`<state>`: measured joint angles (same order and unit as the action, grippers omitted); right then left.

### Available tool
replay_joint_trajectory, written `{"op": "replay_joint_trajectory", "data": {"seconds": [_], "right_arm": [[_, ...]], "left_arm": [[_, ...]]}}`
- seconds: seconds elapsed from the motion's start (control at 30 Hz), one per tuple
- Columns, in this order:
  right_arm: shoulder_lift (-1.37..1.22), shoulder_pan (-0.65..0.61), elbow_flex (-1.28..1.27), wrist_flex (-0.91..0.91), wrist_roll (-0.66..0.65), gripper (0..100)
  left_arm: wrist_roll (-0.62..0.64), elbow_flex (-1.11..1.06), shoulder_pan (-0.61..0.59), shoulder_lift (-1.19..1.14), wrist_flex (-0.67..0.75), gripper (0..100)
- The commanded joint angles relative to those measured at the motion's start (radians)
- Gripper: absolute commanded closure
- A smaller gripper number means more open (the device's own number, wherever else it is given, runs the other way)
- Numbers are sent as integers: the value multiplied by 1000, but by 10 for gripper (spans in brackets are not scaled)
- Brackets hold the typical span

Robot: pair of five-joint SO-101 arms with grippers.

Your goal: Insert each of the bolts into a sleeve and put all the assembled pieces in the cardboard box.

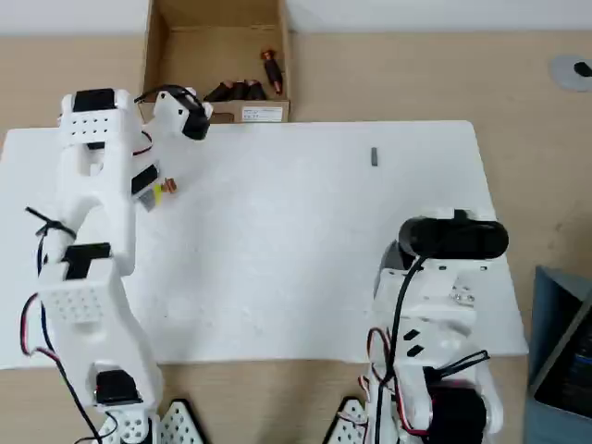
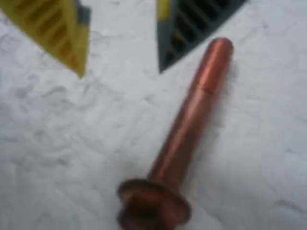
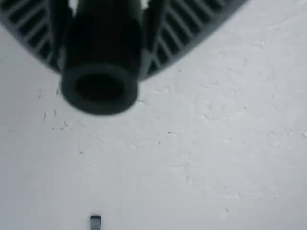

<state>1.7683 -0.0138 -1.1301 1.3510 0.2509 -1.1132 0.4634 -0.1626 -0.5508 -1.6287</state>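
A copper bolt (image 2: 184,139) lies flat on the white mat (image 1: 296,250), its flanged head nearest the left wrist camera. My left gripper (image 2: 120,48) hovers open just over the bolt's plain end, one finger (image 2: 62,33) to each side and nothing between them. From above, that gripper (image 1: 153,192) is at the mat's left side with the bolt (image 1: 169,186) beside it. My right gripper (image 3: 103,43) is shut on a black sleeve (image 3: 98,88), whose hollow end faces the right wrist camera above the mat. The cardboard box (image 1: 148,55) at the back holds several assembled pieces (image 1: 240,90).
A small grey piece (image 1: 375,156) lies on the mat's far right part, also seen as a grey piece (image 3: 95,221) ahead of the sleeve. The right arm (image 1: 453,239) stands at the mat's near right. A blue-grey bin (image 1: 560,342) sits at the right edge.
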Motion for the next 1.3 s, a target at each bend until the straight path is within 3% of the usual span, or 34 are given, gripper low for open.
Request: {"op": "replay_joint_trajectory", "data": {"seconds": [0.0,0.27,0.57,0.73,0.93,1.07,1.27], "right_arm": [[8,12,2,-29,-6,989],[8,12,2,-29,-6,989],[12,8,-12,-31,-6,989],[12,8,-12,-31,-6,989],[16,7,-5,-26,-6,989],[16,7,7,-25,-6,989],[16,7,27,-23,-8,989]], "left_arm": [[-6,155,12,-58,-8,889],[-5,361,9,-246,-14,889],[3,381,41,-340,-11,895],[44,385,74,-361,-11,998],[132,393,77,-351,-20,995],[215,483,94,-274,-121,995],[427,482,157,-51,-124,995]]}}
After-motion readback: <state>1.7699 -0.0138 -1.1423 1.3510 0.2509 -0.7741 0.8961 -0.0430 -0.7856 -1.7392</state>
